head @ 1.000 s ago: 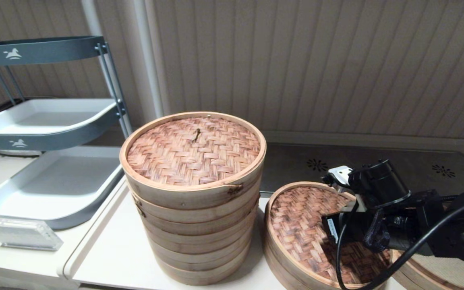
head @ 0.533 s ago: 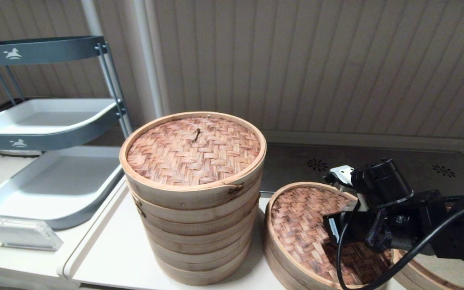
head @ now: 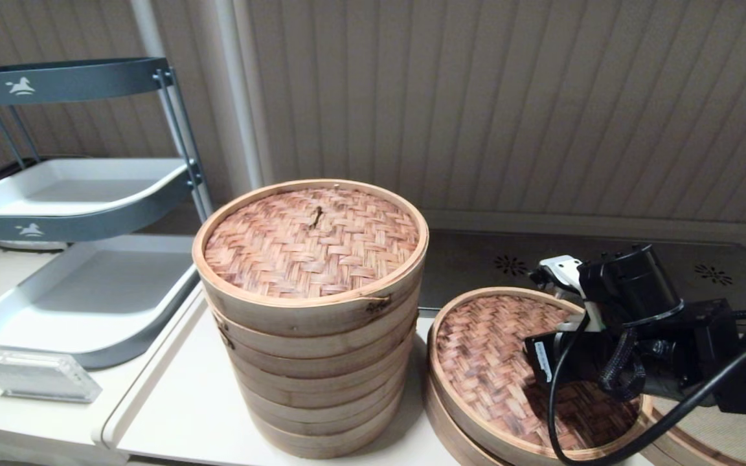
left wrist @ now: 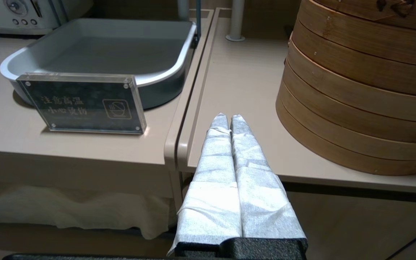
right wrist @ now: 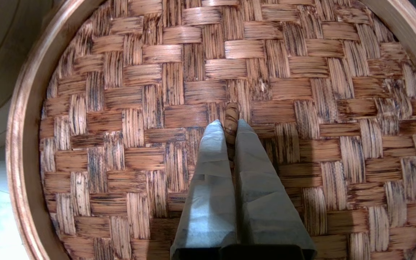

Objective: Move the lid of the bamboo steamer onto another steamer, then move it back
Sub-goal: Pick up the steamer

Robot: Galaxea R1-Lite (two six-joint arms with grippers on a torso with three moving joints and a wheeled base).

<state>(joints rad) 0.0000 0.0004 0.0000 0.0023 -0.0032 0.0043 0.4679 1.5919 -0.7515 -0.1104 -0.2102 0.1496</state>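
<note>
Lifting since a second ago, my right gripper (right wrist: 229, 124), pinched on the centre knot (right wrist: 231, 112), has begun to raise the bamboo steamer lid (head: 509, 369), so I judge transfer toward another steamer (head: 723, 433) underway.

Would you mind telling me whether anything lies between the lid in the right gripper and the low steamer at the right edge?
Nothing visible does. The right gripper pinches the lid by its knot; the low steamer sits alongside.
</note>
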